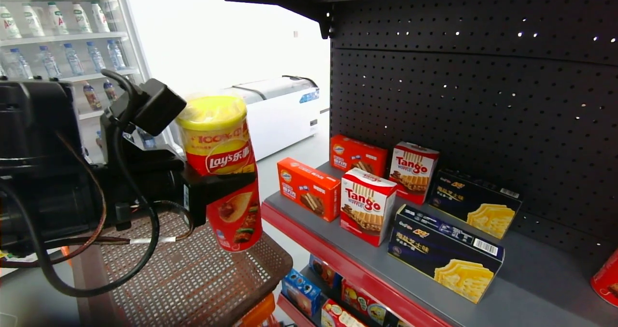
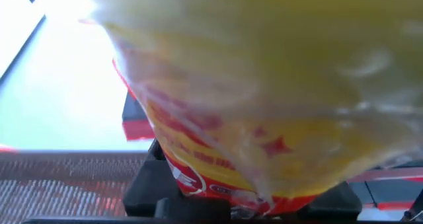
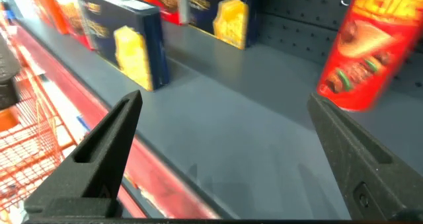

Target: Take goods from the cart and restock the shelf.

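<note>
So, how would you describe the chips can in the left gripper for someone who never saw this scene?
Find the grey shelf, then look left of it, above the brown mesh cart. There the left gripper clamps a chips can around its middle. Unlike the boxes on the shelf, it is a red and yellow cylinder with a yellow lid.
</note>
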Motion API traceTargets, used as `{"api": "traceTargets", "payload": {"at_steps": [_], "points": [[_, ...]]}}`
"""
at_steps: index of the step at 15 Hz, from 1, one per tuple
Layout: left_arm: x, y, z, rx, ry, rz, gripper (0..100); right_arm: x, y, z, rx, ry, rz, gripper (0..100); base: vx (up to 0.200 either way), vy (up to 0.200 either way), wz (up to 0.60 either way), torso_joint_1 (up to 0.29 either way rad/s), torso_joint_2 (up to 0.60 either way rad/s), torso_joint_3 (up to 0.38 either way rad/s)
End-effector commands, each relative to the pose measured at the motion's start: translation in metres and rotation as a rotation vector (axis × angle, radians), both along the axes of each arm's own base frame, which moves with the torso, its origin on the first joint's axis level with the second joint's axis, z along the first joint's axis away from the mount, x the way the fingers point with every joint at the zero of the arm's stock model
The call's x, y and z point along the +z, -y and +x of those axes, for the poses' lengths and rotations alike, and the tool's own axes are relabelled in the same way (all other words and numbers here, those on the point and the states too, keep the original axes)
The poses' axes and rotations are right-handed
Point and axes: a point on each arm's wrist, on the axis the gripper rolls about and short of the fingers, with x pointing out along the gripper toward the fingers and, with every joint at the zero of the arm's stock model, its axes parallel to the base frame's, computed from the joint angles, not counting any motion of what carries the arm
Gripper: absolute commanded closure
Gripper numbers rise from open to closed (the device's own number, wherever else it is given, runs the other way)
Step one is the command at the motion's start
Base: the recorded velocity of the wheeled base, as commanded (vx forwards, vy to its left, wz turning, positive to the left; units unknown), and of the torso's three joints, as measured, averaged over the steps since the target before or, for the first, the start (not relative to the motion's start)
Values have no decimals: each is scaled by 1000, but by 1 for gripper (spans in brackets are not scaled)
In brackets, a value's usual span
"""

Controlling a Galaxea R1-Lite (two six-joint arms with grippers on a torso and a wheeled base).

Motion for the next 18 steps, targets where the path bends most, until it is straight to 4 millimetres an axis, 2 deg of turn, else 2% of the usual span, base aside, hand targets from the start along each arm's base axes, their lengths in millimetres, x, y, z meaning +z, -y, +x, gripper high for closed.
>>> {"api": "traceTargets", "payload": {"at_steps": [1,3,6,14,18], "points": [[-2,5,9,-7,-11,4,100,0,0,0,1,-1,0,0,0,0,0,0,0,0],[2,10,20,-9,2,-2,100,0,0,0,1,-1,0,0,0,0,0,0,0,0],[4,19,26,-30,5,-3,100,0,0,0,1,-1,0,0,0,0,0,0,0,0],[4,23,23,-59,-2,-3,100,0,0,0,1,-1,0,0,0,0,0,0,0,0],[7,22,19,-62,10,-8,100,0,0,0,1,-1,0,0,0,0,-600,2,1,1]]}}
